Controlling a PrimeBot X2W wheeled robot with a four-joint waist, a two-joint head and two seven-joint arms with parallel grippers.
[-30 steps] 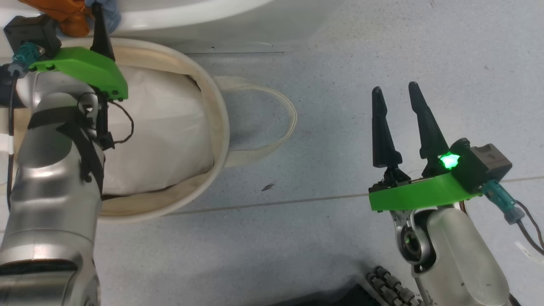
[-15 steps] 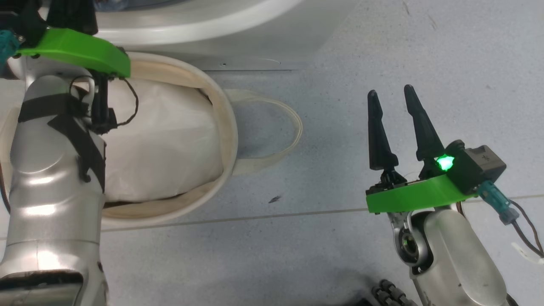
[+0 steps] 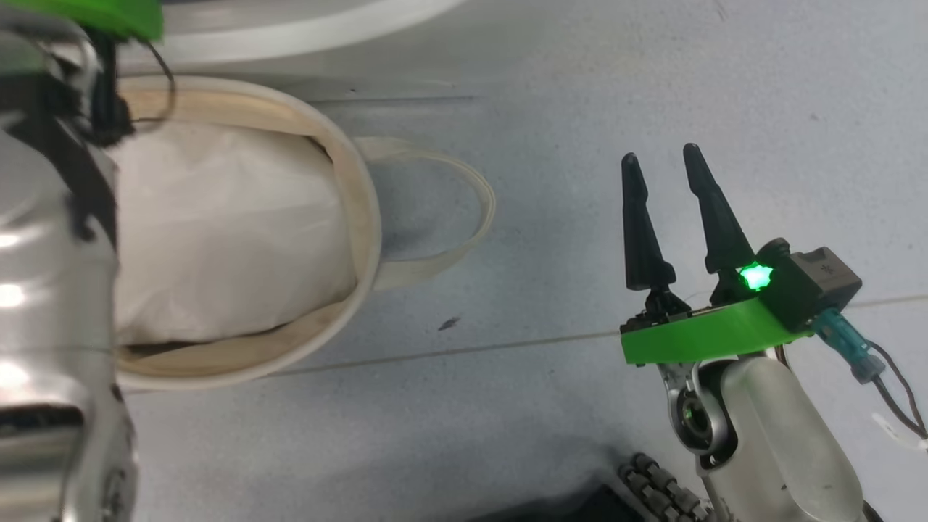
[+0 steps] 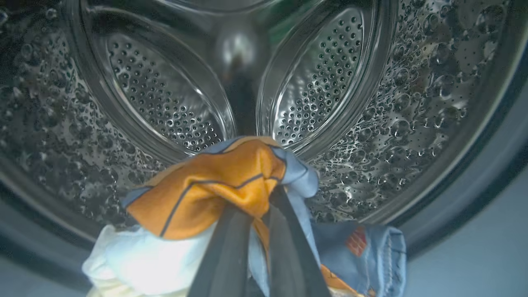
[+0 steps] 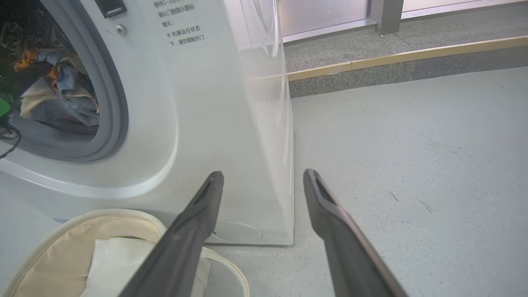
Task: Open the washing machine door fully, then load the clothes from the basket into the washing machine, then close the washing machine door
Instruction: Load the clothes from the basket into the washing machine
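Since a second ago, the left arm has moved up from the rim of the basket toward the washing machine. Its green plate now sits at the top left corner of the head view.

The left end effector is inside the mouth of the shiny drum, which is full of little holes. Its two dark fingers are pinched close together on the clothes. It grips an orange and light-blue piece, and a cream part hangs below it. A blue piece with a red patch hangs just beside the fingers, at the lower edge of the drum. In the right wrist view the bundle shows inside the grey ring of the machine.

The basket stands on the floor, right in front of the machine. A white bag lies in it. One loop handle lies flat on the floor next to it.

The right end effector hangs over bare floor, well apart from the basket. Its fingers are spread wide and hold nothing.
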